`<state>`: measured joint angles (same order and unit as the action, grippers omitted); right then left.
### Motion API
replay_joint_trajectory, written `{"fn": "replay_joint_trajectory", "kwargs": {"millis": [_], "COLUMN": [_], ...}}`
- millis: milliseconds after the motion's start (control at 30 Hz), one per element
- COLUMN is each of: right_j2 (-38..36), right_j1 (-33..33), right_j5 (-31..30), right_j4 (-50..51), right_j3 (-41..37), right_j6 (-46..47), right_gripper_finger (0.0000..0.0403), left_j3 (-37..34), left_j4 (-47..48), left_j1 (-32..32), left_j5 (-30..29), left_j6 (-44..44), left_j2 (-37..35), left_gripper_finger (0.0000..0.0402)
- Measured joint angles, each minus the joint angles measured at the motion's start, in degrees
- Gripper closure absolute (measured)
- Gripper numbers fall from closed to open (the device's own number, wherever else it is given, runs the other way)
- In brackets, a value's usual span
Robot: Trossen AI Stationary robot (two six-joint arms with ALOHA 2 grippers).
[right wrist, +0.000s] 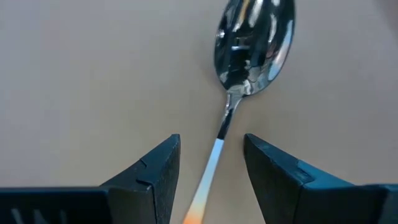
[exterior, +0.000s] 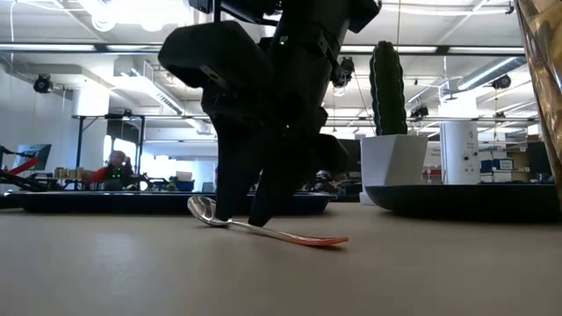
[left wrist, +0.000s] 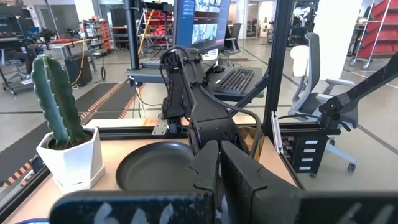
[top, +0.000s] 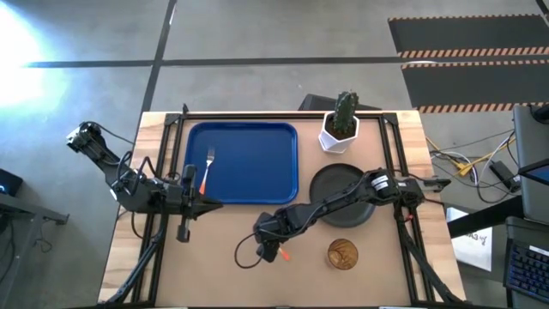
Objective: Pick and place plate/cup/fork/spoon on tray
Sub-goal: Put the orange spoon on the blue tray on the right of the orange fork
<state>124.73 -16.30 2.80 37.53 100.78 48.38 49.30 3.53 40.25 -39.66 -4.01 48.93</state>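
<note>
The right claw (right wrist: pixel 211 171) hangs low over the light wooden surface (top: pixel 223 257), in the lower middle of the high view, with its two dark fingers partly open on either side of the small spoon with silver oval bowl and orange handle (right wrist: pixel 249 56). Nothing is gripped yet: in the right wrist view the slim metal neck of the spoon runs between the jaws with a gap on each side, and the spoon lies flat on the surface. This straddling pose looks chosen so that closing will pinch the narrow neck, the easiest part to trap.

The left claw (top: pixel 204 204) rests shut and empty at the left of the high view, just below the lower left corner of the large blue rectangular plastic tray (top: pixel 257 184), apparently parked clear of the work.

The small fork with silver tines and orange handle (top: pixel 207 171) already lies on the tray near its left edge. The round matte black plate (top: pixel 330 184) sits off the tray, just to its right, partly under the right arm. The small amber-brown tumbler cup (top: pixel 342 254) stands in the lower right of the surface, near the spoon. A white faceted pot with a green cactus (top: pixel 341 124) stands above the plate.
</note>
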Motion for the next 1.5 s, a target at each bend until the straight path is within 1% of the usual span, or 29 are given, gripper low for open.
{"fn": "replay_joint_trajectory", "kwargs": {"millis": [200,300,400,500,533,600,833,1067,1300,1500], "right_j2": [-0.07,-0.07,-0.07,0.0,0.02,0.04,0.26,0.33,0.22,0.22], "right_j1": [-0.17,-0.17,-0.15,-0.1,-0.11,-0.19,-0.21,0.41,3.49,8.19], "right_j5": [0.12,-0.19,-0.23,-0.15,-0.08,0.23,0.61,-2.84,-5.77,-7.47], "right_j4": [-0.58,-0.49,-0.24,-0.4,-0.57,-0.91,-2.96,-3.33,-2.84,-2.34], "right_j3": [-0.49,-0.49,-0.51,-0.56,-0.56,-0.56,0.2,7.22,14.14,16.46], "right_j6": [-0.18,0.1,0.31,-0.05,-0.43,-0.48,-1.5,-6.15,-12.83,-16.1], "right_gripper_finger": [0.0241,0.0258,0.0301,0.0368,0.038,0.0389,0.0394,0.0394,0.0394,0.0394], "left_j3": [0.0,0.0,0.0,0.0,0.0,0.0,0.0,0.0,0.0,0.0], "left_j4": [0.0,0.0,0.0,0.0,0.0,0.0,0.0,0.0,0.02,0.04], "left_j1": [0.0,0.01,0.02,0.0,0.0,0.02,0.02,0.01,0.02,0.02], "left_j5": [0.0,0.0,0.0,0.0,0.0,0.0,0.0,0.18,0.33,0.37], "left_j6": [0.0,0.0,0.0,0.0,0.0,-0.01,-0.02,-0.04,-0.04,-0.04], "left_j2": [0.0,0.0,0.0,0.0,0.0,0.0,0.0,0.0,0.0,0.0], "left_gripper_finger": [0.0402,0.0402,0.0402,0.0402,0.0402,0.0402,0.0402,0.0402,0.0402,0.0402]}}
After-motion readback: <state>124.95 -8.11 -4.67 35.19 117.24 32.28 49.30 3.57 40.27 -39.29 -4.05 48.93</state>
